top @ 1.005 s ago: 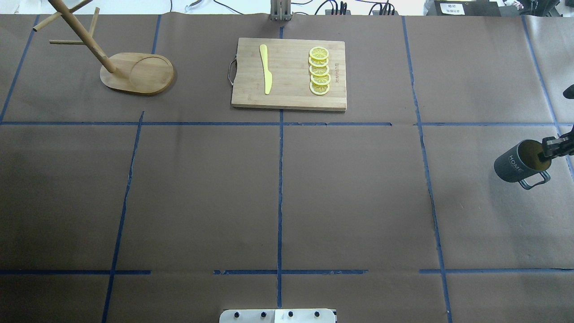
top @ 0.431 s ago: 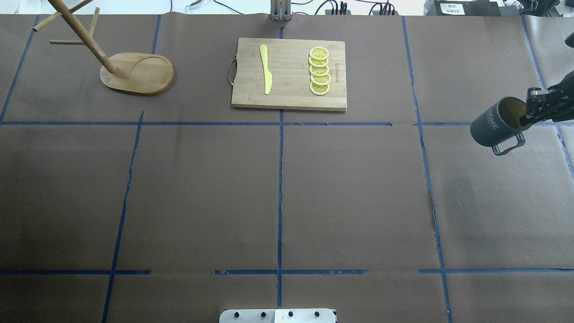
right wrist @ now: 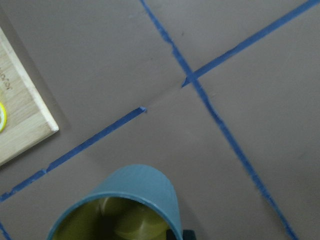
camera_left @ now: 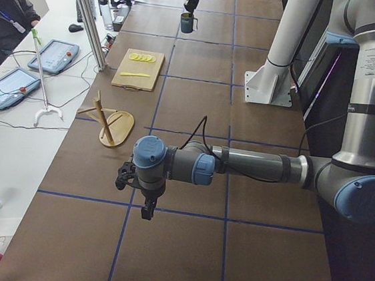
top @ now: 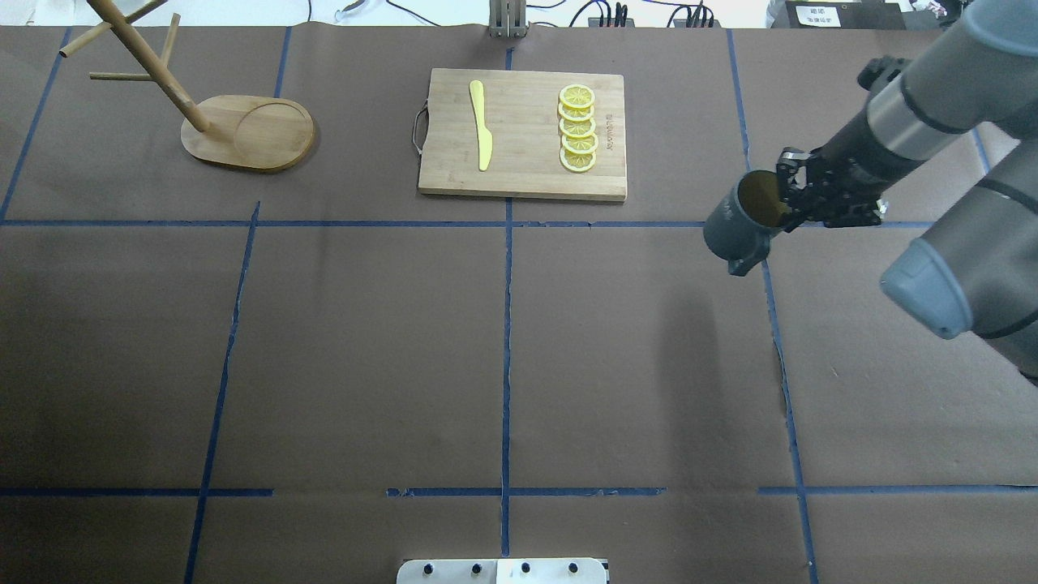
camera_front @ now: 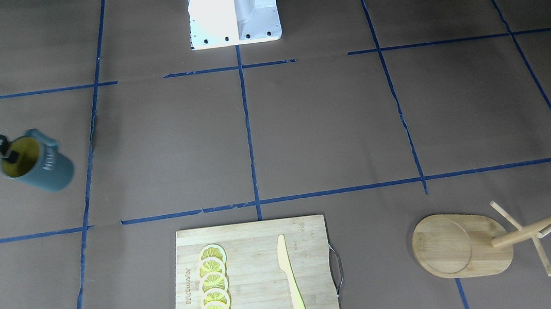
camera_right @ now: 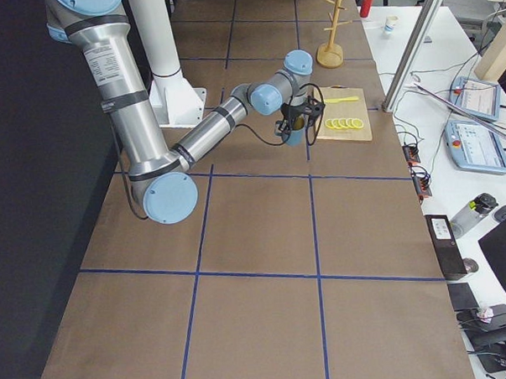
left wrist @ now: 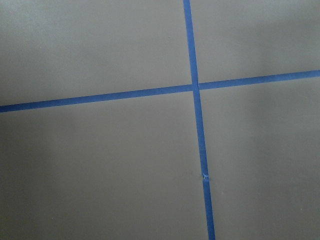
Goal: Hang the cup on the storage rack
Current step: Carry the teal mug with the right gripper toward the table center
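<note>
The dark teal cup (top: pixel 734 227) with a yellow inside hangs tilted in the air, right of the cutting board. My right gripper (top: pixel 783 204) is shut on its rim, one finger inside the mouth. The cup also shows in the front view (camera_front: pixel 44 170) and in the right wrist view (right wrist: pixel 130 195). The bamboo storage rack (top: pixel 247 134) stands at the far left of the table, far from the cup, its pegs bare; it also shows in the front view (camera_front: pixel 459 245). My left gripper (camera_left: pixel 147 207) shows only in the left side view, well above the table. I cannot tell whether it is open.
A bamboo cutting board (top: pixel 523 182) with a metal handle lies at the far middle. It carries a yellow knife (top: pixel 482 126) and a row of lemon slices (top: pixel 577 130). Blue tape lines cross the brown table cover.
My right arm has carried the cup from the table's right edge leftward and farther away, toward the cutting board. The arm now shows in part in the overhead view.
</note>
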Controlling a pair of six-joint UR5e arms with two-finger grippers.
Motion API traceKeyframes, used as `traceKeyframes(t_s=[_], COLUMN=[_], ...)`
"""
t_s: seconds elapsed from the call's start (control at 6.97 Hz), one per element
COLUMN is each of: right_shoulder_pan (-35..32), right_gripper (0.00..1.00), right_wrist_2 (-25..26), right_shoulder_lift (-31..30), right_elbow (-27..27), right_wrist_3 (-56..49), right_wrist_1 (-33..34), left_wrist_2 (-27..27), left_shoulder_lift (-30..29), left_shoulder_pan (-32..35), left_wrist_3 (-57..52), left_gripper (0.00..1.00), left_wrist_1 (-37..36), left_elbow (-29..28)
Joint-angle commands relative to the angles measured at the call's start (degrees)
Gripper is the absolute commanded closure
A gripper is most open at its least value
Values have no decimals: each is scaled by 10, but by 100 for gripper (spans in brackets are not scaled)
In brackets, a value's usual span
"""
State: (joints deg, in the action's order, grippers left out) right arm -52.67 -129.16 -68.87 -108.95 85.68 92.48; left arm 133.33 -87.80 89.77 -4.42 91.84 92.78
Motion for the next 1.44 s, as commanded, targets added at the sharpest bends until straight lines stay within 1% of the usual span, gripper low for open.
traceKeyframes(t_s=[0.0, 0.14, 0.29, 0.43, 0.57, 0.72, 0.86, 1.15, 1.29], right_shoulder_pan=[95, 136, 163, 174, 193, 210, 227, 235, 240], right_gripper=[100, 100, 100, 100, 100, 99, 99, 98, 97], right_wrist_2=[65, 106, 123, 132, 153, 181, 196, 205, 211], right_shoulder_lift=[97, 134, 163, 201, 221, 239, 272, 305, 305], right_elbow=[33, 53, 79, 126, 151, 172, 212, 212, 211], right_wrist_3=[217, 309, 383, 475, 563, 608, 647, 664, 664], right_wrist_1=[0, 1, 1, 1, 2, 2, 5, 67, 69], left_wrist_2=[0, 0, 0, 0, 0, 0, 0, 0, 0], left_shoulder_lift=[0, 1, 3, 5, 6, 7, 8, 8, 8], left_shoulder_pan=[1, 1, 1, 1, 1, 1, 1, 1, 1], left_wrist_3=[0, 0, 0, 0, -1, -1, -1, -1, -1], left_gripper=[0, 0, 0, 0, 0, 0, 0, 0, 0], left_wrist_1=[0, 0, 0, 0, 0, 0, 1, 0, 1], left_elbow=[0, 0, 0, 0, 0, -1, 0, -1, -1])
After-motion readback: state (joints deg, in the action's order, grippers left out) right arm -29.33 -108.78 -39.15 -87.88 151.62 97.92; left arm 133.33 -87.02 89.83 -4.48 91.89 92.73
